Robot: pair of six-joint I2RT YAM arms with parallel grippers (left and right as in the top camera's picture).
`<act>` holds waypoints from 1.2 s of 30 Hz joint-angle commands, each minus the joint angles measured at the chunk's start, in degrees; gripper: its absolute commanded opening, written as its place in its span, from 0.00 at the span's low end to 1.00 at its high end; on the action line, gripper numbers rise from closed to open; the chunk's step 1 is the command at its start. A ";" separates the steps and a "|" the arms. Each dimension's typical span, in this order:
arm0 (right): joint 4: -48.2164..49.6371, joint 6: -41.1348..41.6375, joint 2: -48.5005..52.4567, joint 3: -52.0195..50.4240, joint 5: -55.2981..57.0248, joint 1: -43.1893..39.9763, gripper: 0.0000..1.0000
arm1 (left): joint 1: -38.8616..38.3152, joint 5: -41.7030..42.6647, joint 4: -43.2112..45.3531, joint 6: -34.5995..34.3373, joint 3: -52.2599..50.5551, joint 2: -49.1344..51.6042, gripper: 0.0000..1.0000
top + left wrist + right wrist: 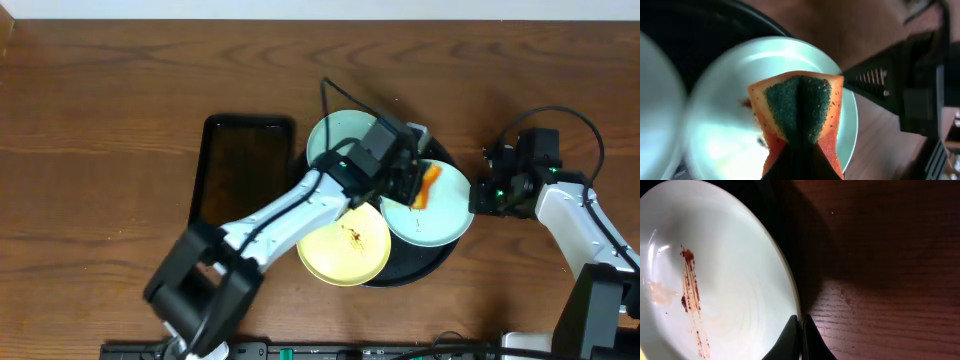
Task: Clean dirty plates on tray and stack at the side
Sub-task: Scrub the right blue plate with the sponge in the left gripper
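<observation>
Brown wooden counter [100,100] fills the overhead view, with the round black tray [418,268] near its middle and a small tray [245,165] just left of it. All three plates lie on the tray and none is stacked at the side, so the task looks barely begun.

The right blue plate [445,220] is the one in hand. It sits at the tray's right side, its edge reaching out over the rim. The left pincer [797,150] is clamped on an orange sponge [800,107], creasing its green side, and holds it over this plate. The right pincer [801,330] is closed, its tips nearly together, apparently nipping the plate's rim to steady it. Brown streaks show on this plate, so it is not yet clean.

The yellow plate [345,255] carries a smear at its centre. The far blue plate [335,135] is partly under the left arm, so I cannot tell its state. Two more cleanings and the stacking are probably left.

Being round, the right blue plate has no long axis and lies face up. In the right wrist view its main streak runs up and down well in from the rim. Seen from overhead, the sponge's long side runs across the counter's depth, slightly slanted.
</observation>
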 commanded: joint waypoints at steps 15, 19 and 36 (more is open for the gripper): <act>-0.92 -0.20 0.48 0.79 -0.81 -0.74 0.01 | -3.19 -5.16 6.71 -2.23 1.66 14.47 0.08; -0.94 -0.20 0.48 0.79 -0.81 -0.74 0.01 | 0.26 -7.56 7.39 -2.25 1.95 14.19 0.07; -1.81 -0.20 0.48 0.79 -0.76 -0.74 0.01 | 3.21 -5.70 4.11 -1.79 2.21 2.32 0.08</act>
